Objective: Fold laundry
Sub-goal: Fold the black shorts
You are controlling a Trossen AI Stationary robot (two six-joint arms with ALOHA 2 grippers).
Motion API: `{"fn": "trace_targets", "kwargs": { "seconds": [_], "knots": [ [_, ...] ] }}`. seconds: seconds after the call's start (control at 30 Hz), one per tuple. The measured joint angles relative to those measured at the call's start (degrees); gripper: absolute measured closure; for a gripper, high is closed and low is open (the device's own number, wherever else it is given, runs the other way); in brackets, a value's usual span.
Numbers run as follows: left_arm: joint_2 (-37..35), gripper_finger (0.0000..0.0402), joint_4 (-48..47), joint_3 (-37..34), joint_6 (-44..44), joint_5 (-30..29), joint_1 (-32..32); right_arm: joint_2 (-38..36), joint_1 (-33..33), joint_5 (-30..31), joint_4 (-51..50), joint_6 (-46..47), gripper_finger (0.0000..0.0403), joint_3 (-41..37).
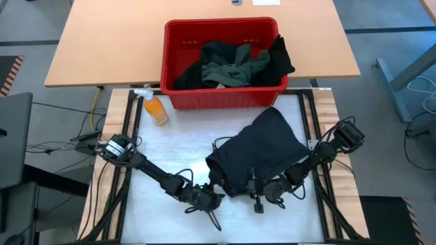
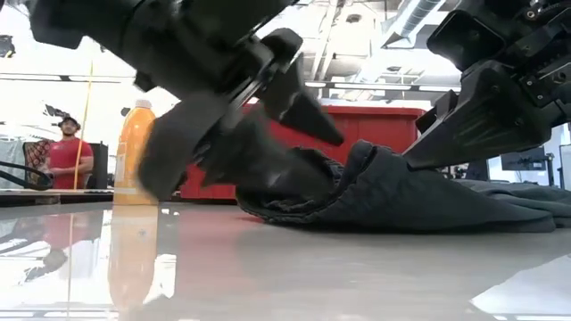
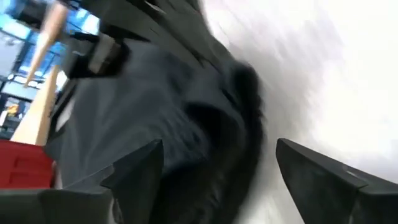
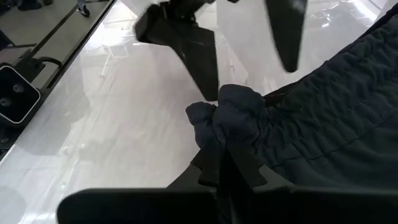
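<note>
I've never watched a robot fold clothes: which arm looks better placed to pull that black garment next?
Probably the right. Its end effector is shut on a bunched edge of the black garment, while the left end effector stands open beside the cloth, holding nothing; it would have to grip first.

A garment (image 1: 262,153) lies on the table (image 1: 170,143), in front of the basket (image 1: 221,64) holding more laundry (image 1: 231,62). A bottle (image 1: 156,110) lies left of the basket's front corner.

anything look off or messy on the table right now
Mainly the black garment: it lies crumpled on the white table, one edge bunched in the shut right gripper, with the open left gripper alongside. Nothing looks spilled; the orange bottle stands upright.
</note>
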Motion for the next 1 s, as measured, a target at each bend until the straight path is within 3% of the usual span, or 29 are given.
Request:
{"fn": "trace_targets", "kwargs": {
  "seconds": [0.23,0.73,0.87,1.0],
  "knots": [
    [0.0,0.0093,0.9,0.0,-1.6,6.1,1.7,0.0,-0.4,3.3,2.8,-0.4,0.0377,0.0],
    [0.0,0.0098,0.8,0.0,-7.8,7.8,5.3,0.0,-3.0,5.0,5.7,-1.6,0.0377,0.0],
    [0.0,0.0147,0.0,0.0,-7.9,7.6,5.4,0.0,-3.0,4.9,5.6,-1.6,0.0377,0.0],
    [0.0,0.0247,-0.6,0.0,-7.8,7.5,5.2,0.0,-2.9,4.8,5.3,-1.6,0.0377,0.0]
  ]
}}
